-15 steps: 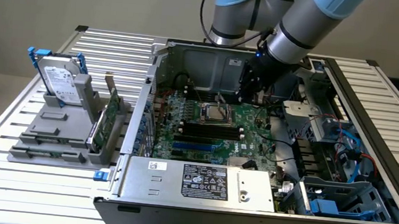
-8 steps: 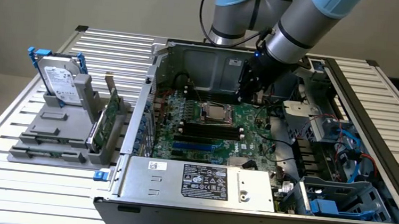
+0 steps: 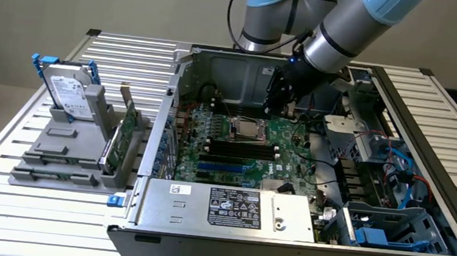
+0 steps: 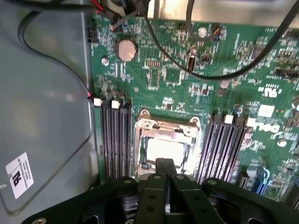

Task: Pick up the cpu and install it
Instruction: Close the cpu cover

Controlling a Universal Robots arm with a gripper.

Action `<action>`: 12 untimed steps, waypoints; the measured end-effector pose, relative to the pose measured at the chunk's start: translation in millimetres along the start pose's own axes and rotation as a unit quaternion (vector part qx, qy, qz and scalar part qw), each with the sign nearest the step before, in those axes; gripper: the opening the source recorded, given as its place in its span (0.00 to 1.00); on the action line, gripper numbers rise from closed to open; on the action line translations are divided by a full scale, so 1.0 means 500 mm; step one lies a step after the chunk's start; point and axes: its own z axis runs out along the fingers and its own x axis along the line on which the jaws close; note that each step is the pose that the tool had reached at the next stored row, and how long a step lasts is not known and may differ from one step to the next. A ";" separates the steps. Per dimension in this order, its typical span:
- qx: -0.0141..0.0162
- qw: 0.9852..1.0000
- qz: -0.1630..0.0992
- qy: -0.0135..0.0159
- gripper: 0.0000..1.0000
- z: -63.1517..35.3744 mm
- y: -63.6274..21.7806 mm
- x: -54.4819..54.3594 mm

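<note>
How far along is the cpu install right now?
Done, it seems: the cpu lies flat in the motherboard socket. In hand: nothing; the gripper is shut and empty, its tips just over the socket. Left: whether the chip is fully seated and locked in cannot be told.

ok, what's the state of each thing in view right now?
Black two-finger gripper: shut, empty, over the cpu.
Small silver-grey square cpu: lying flat in the metal-framed socket, not gripped.
Grey metal computer case: on its side, side panel off.
Silver hard drive with blue brackets: upright in the grey holder.
Green circuit card: upright in the same holder.
</note>
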 end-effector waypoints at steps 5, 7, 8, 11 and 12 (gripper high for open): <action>0.022 1.000 0.004 0.003 0.11 0.009 -0.025 0.001; 0.025 1.000 0.004 0.003 0.11 0.015 -0.039 0.002; 0.026 1.000 0.004 0.003 0.11 0.018 -0.046 0.003; 0.034 0.999 0.006 0.004 0.11 0.024 -0.062 0.004; 0.035 0.999 0.006 0.004 0.11 0.026 -0.068 0.004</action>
